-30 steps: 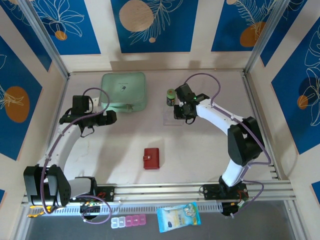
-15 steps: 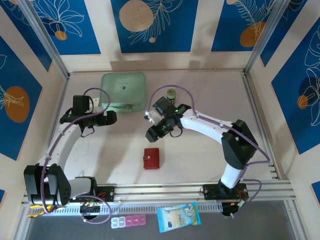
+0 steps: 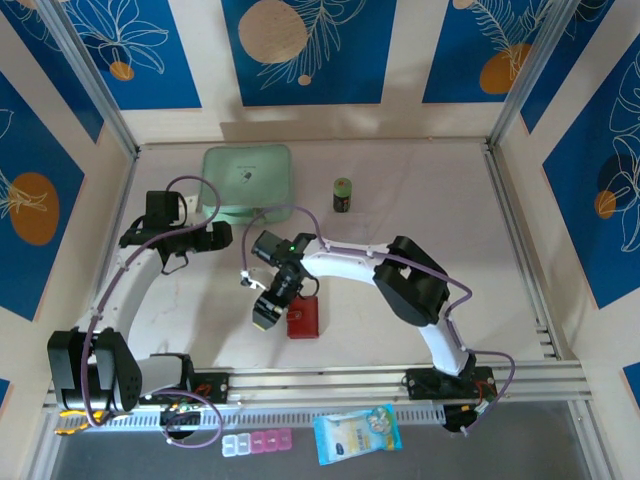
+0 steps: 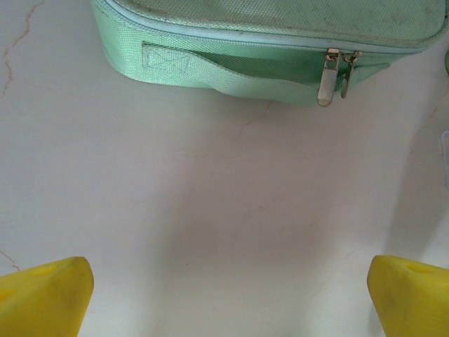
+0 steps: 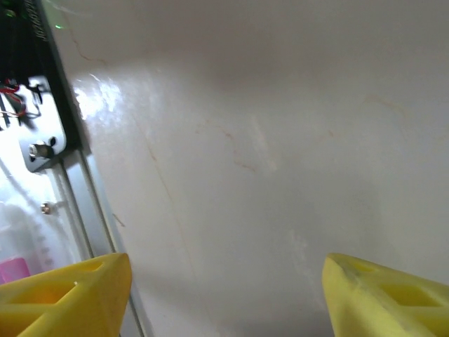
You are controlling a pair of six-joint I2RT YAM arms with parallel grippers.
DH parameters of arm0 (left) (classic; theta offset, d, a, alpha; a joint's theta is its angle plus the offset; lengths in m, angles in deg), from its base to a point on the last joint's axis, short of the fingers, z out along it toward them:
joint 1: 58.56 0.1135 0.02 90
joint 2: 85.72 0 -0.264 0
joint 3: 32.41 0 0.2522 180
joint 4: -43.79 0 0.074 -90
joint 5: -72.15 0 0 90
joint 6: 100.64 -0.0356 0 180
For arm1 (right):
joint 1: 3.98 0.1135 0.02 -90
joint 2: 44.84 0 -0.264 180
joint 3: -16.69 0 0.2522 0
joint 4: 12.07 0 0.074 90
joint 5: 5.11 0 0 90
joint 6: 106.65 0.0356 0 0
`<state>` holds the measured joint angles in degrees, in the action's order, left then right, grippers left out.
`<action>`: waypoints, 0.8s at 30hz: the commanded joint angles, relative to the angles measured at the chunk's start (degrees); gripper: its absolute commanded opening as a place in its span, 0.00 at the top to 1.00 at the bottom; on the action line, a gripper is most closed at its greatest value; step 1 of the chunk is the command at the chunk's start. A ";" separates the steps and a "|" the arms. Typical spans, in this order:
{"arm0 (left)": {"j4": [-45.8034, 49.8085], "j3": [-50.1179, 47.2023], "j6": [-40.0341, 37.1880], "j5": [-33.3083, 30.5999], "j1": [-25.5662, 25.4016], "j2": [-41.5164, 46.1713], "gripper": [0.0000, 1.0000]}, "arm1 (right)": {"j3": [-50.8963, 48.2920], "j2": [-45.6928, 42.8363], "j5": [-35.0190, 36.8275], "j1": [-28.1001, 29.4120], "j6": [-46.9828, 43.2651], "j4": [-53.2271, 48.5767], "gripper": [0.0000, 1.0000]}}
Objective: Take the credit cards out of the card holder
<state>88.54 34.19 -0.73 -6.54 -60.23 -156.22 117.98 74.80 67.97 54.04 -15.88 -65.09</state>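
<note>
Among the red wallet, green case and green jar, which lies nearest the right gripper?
The small dark-red card holder, closed, lies just beside the right gripper. The mint-green zip case and the small green jar sit well back.

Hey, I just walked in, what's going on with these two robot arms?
The right arm is stretched across the table, with the right gripper open just beside the card holder. The dark-red holder lies shut and no cards are out yet. The left gripper is also open and holds nothing, sitting in front of the mint-green zip case. A small green jar stands farther back.
</note>
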 commanded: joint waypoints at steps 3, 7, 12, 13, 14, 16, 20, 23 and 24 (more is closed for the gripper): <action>1.07 0.46 -1.68 -0.98 -0.40 1.44 0.00 | -1.30 0.23 -0.37 -2.13 -0.34 -2.70 0.07; 1.14 0.50 -1.67 -0.68 -0.44 1.13 0.00 | -4.05 -1.20 1.65 -3.65 0.01 -2.49 0.03; 1.01 0.36 -1.65 -0.70 -0.44 1.09 0.00 | -8.89 -4.80 2.58 -6.37 0.62 -2.42 0.02; 1.02 0.37 -1.67 -0.68 -0.44 1.07 0.00 | -9.92 -5.60 2.54 -6.79 0.74 -2.38 0.01; 1.01 0.44 -1.67 -0.68 -0.37 1.07 0.00 | -11.26 -6.59 2.43 -7.16 0.93 -2.32 0.00; 1.03 0.50 -1.72 -0.59 -0.37 1.00 0.00 | -13.76 -8.50 2.02 -7.58 1.23 -2.13 0.01; 0.97 0.50 -1.72 -0.41 -0.44 0.91 0.00 | -18.04 -11.87 1.68 -6.94 1.72 -2.12 0.01; 1.08 0.55 -1.70 -0.24 -0.44 0.80 0.00 | -19.86 -13.57 4.20 -5.30 2.01 -2.60 0.01; 1.08 0.59 -1.66 -0.15 -0.44 0.75 0.00 | -20.26 -14.01 5.70 -4.33 2.11 -2.97 0.01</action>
<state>88.54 34.19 -1.76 -6.95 -60.23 -155.87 99.51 62.58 70.96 47.55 -15.03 -64.33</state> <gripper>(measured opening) 0.998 0.991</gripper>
